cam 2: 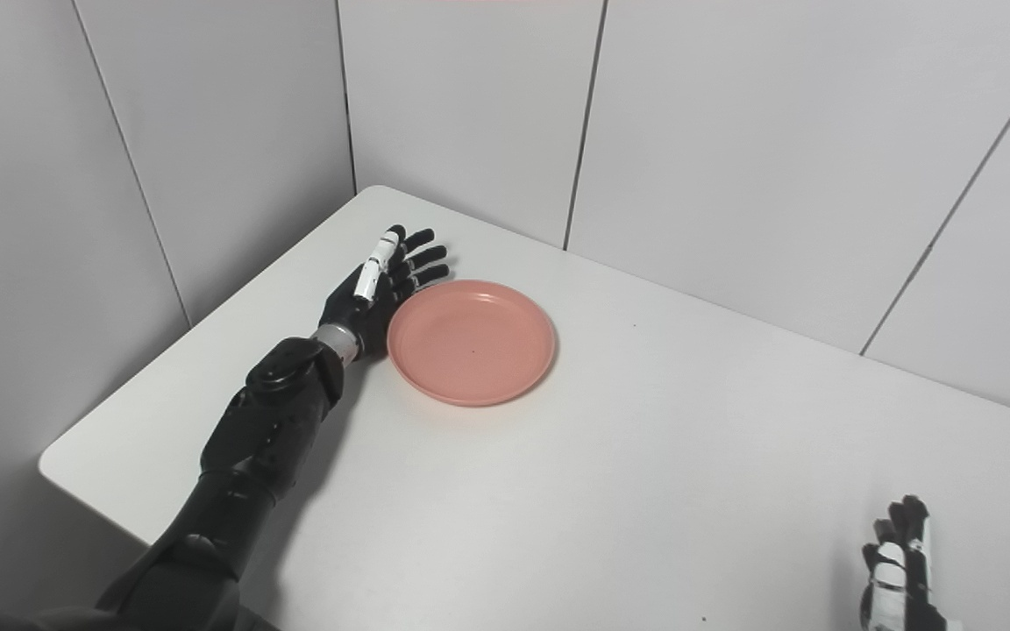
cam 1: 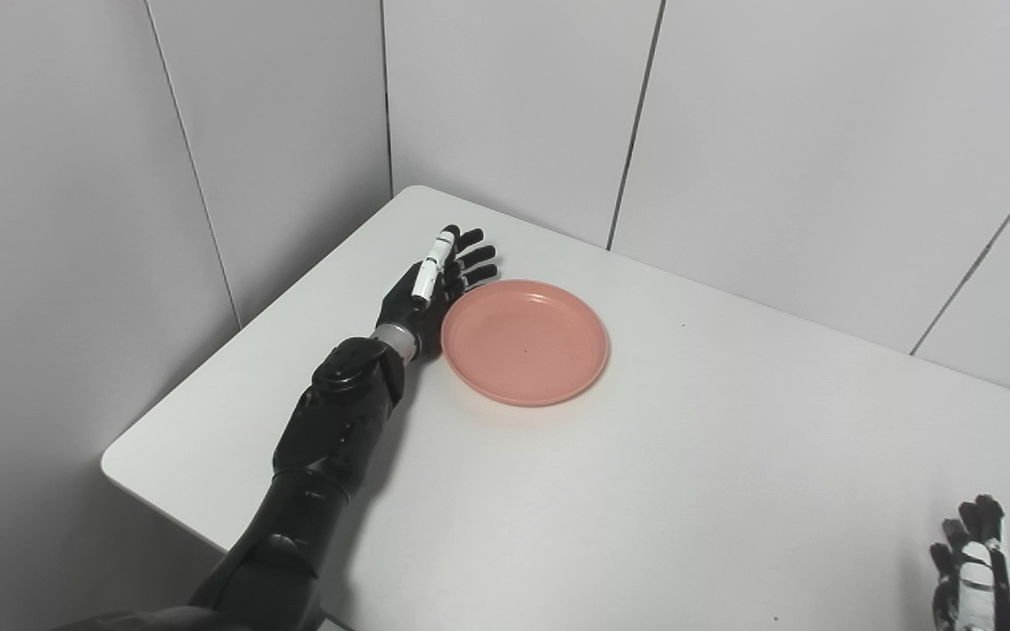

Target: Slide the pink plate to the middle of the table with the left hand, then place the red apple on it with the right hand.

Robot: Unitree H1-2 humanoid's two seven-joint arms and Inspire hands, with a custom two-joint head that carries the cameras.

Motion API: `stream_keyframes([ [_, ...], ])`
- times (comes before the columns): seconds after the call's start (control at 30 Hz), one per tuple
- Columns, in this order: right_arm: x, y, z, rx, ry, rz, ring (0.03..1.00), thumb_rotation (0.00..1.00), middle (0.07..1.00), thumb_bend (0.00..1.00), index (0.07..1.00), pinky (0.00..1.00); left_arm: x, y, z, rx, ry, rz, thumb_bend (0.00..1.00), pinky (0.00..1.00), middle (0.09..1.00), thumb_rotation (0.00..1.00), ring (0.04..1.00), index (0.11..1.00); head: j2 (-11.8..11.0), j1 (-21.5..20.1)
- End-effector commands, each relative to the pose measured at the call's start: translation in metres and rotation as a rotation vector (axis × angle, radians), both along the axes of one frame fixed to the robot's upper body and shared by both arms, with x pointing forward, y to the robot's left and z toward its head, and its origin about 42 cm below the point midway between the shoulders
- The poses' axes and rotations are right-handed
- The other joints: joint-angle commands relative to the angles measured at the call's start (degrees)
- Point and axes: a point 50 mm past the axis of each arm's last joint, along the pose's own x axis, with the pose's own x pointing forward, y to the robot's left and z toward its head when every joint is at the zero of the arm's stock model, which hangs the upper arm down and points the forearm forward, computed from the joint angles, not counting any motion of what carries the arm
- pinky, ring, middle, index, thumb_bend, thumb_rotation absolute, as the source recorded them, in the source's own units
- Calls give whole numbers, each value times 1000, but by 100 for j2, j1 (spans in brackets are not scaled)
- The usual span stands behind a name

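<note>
Pink plate lies flat, empty, immediately right of left hand, rim at palm edge; contact probable, not certain. Left hand flat, fingers straight and spread, holding nothing. Push direction: rightward toward table middle. Right hand far off, low right, fingers extended, empty. Count: one plate; apple not identifiable.

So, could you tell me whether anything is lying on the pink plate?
No, the pink plate is bare, its whole inner surface showing.

One pink plate lies on one white table, with two robot hands in view.
</note>
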Motion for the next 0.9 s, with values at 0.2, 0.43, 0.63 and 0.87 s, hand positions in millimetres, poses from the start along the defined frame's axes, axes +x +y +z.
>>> stream_keyframes([
  [0.2,6,-2,7,7,-45,8,1000,1000,997,0,998,1000,2,-16,6,18,-36,-28,341,876,878,1000,877,866,36,-38],
  [0.43,5,-2,6,-3,-45,8,1000,1000,999,0,999,1000,-3,-22,-4,0,-24,-35,338,880,886,1000,885,869,75,-79],
  [0.63,5,-1,7,-21,-49,5,990,1000,986,0,986,1000,-5,-26,-4,-4,-26,-44,338,875,885,1000,883,867,138,-189],
  [0.87,5,1,3,-17,-44,-2,983,1000,981,0,983,1000,-6,-35,-3,-10,-28,-75,343,870,877,1000,875,861,187,-311],
])
